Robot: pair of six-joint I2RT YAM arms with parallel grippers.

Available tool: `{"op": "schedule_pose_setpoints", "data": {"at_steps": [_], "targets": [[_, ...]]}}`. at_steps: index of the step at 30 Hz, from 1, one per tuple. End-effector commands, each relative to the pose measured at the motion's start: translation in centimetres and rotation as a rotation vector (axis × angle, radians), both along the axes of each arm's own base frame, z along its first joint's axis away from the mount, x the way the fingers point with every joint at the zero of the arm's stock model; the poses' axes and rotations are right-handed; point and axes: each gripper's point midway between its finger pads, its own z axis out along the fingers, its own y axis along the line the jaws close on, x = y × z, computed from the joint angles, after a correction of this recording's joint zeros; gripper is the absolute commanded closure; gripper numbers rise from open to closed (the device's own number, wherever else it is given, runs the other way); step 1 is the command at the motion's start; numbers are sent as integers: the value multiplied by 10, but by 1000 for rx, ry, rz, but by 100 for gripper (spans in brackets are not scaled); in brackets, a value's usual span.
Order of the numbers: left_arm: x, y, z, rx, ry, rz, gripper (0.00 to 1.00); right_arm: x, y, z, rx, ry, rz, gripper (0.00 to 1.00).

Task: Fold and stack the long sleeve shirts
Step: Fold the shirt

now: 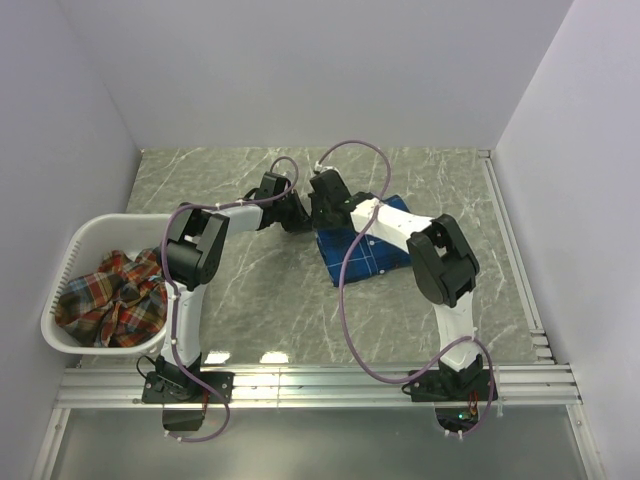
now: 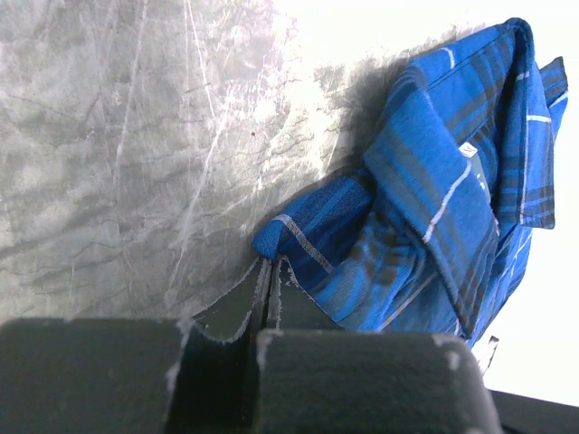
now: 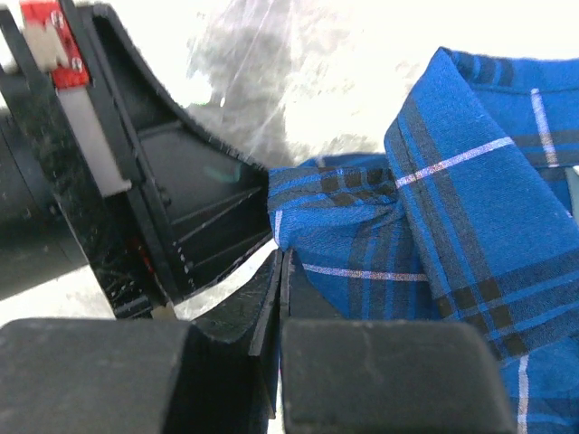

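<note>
A royal blue plaid long sleeve shirt (image 1: 368, 250) lies folded on the grey marble table, partly under my right arm. Both grippers meet at its left corner. In the left wrist view my left gripper (image 2: 269, 264) is shut, with a rounded corner of the blue shirt (image 2: 425, 217) pinched at its tips. In the right wrist view my right gripper (image 3: 282, 256) is shut on the bunched edge of the blue shirt (image 3: 452, 226), right beside the left gripper's black finger (image 3: 194, 212). From above, the left gripper (image 1: 301, 221) and right gripper (image 1: 319, 222) nearly touch. A red-orange plaid shirt (image 1: 115, 292) lies crumpled in the basket.
A white plastic laundry basket (image 1: 76, 243) stands at the table's left edge beside the left arm. Aluminium rails (image 1: 320, 385) run along the near edge by the arm bases. White walls close off the back and both sides.
</note>
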Motion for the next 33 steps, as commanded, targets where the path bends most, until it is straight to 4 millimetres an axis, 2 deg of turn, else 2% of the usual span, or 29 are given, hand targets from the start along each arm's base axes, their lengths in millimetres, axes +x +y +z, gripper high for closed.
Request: {"op": "schedule_pose_setpoints", "data": {"at_steps": [1,5,8,12,13,14,15,17,18,20,21,22,23,24,26,27,28,30,31,32,33], "targets": [[-9,3,-11,36,15,-13,99,1,17,10,53,-33,44,100],[-10,4,-12,37,19,-5,99,-4,16,-12,30,13,44,95],[-10,8,-11,61,21,13,93,-5,15,-7,37,3,47,86],[-6,19,-6,103,13,56,78,-1,14,32,50,-58,64,65],[-3,25,-1,112,4,78,73,1,14,51,65,-89,65,62],[-4,29,-1,118,7,89,70,0,13,60,64,-101,74,59],[-4,32,1,122,7,97,68,-1,12,77,80,-125,74,56],[-4,44,5,132,10,130,60,-3,9,89,86,-135,77,53],[-4,48,6,133,13,138,59,-7,8,105,106,-155,79,52],[-6,60,11,143,18,166,47,-13,2,109,126,-148,71,52],[-7,64,12,150,19,175,44,-16,-2,122,152,-164,68,52],[-9,69,19,154,12,190,36,-23,-7,116,155,-145,63,52],[-9,73,22,164,8,202,34,-22,-13,118,184,-140,36,52],[-11,76,33,165,-3,212,31,-32,-18,116,212,-116,37,52],[-13,82,43,172,-17,235,31,-32,-29,116,296,-84,-16,54],[-14,81,57,159,-41,239,32,-41,-27,121,359,-62,5,54],[-16,80,62,151,-47,238,33,-48,-30,108,413,-20,-13,54],[-17,72,77,121,-74,224,34,-55,-39,110,493,-5,-22,54],[-18,60,91,99,-106,200,39,-72,-37,94,526,55,8,55],[-19,52,98,87,-122,182,42,-73,-36,98,575,46,10,55],[-20,42,101,70,-125,155,45,-82,-40,88,587,70,10,54]]}}
